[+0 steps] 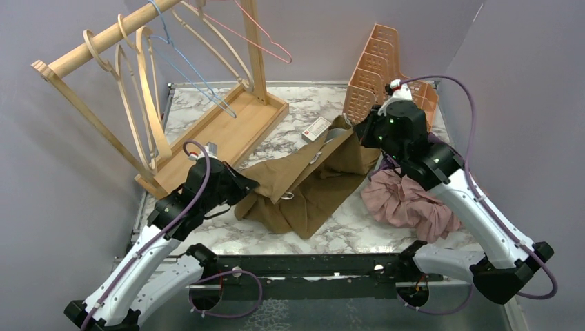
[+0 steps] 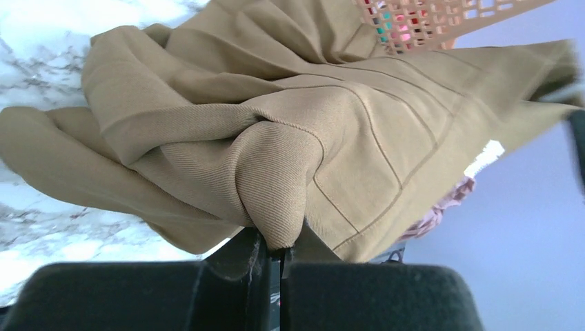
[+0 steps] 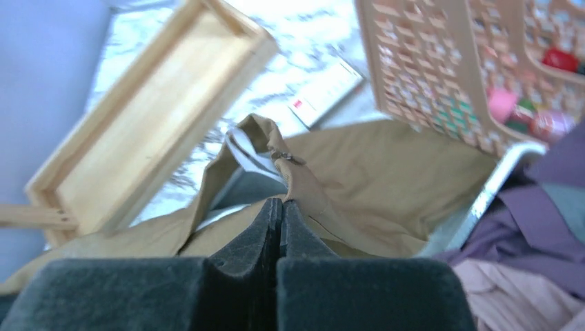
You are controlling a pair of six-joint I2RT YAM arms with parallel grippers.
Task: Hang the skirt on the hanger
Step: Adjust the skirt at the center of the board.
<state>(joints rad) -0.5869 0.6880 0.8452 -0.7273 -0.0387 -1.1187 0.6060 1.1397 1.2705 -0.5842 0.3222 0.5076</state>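
A tan skirt [image 1: 303, 183] is held up over the marble table between both arms. My left gripper [image 1: 247, 185] is shut on a bunched fold of the skirt [image 2: 276, 172] at its left edge. My right gripper [image 1: 357, 133] is shut on the skirt's waistband edge near a metal clasp [image 3: 286, 157], lifting that end. Several wooden hangers [image 1: 134, 83], a blue one and a pink one hang on the wooden rack [image 1: 103, 41] at the back left.
The rack's wooden base tray [image 1: 231, 127] stands behind the skirt. An orange lattice organiser [image 1: 376, 76] is at the back right. A pink garment [image 1: 414, 203] and purple cloth lie by the right arm. A small white card [image 1: 316, 129] lies near the skirt.
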